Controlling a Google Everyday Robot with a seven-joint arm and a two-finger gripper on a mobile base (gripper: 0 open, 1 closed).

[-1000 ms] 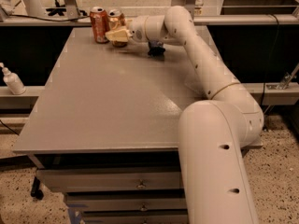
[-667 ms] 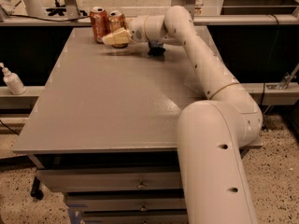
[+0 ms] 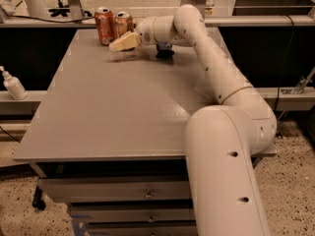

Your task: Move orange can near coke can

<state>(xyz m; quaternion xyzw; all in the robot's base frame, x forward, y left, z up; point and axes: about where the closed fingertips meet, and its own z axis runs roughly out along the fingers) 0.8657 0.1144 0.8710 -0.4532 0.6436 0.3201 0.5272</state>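
The coke can [image 3: 104, 26], red-orange with whitish markings, stands upright at the table's far edge. The orange can [image 3: 123, 23], golden-orange with a silver top, stands upright right beside it on its right, the two almost touching. My gripper [image 3: 122, 43] is cream-coloured and points left, just in front of and slightly below the orange can, low over the table. It partly covers the base of the orange can. Both cans seem to stand on the table on their own.
The grey table [image 3: 118, 112] has drawers below its front edge. A small black object [image 3: 165, 52] sits on the table under my forearm. A white pump bottle [image 3: 12, 85] stands on a ledge at the left. My arm [image 3: 221, 77] spans the table's right side.
My gripper has drawn slightly toward the near side and left, away from the orange can. Both cans have stayed in place.
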